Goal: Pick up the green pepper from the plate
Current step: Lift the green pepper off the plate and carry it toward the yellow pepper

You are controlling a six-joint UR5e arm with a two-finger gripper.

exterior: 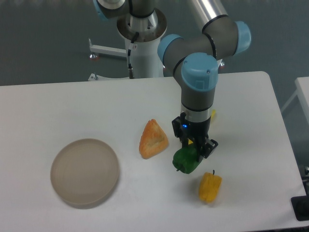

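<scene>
The green pepper (186,161) is small, dark green and glossy. It sits right of the table's middle, far from the plate. My gripper (196,147) points down over it, with its black fingers (209,147) closed on the pepper's top. I cannot tell whether the pepper rests on the table or hangs just above it. The round beige-grey plate (85,172) lies at the front left with nothing on it.
A yellow-orange pepper (210,187) lies just to the front right of the green one. An orange wedge-shaped food item (153,139) stands to the left of the gripper. A small yellow object (213,116) shows behind the arm. The table's right edge is close.
</scene>
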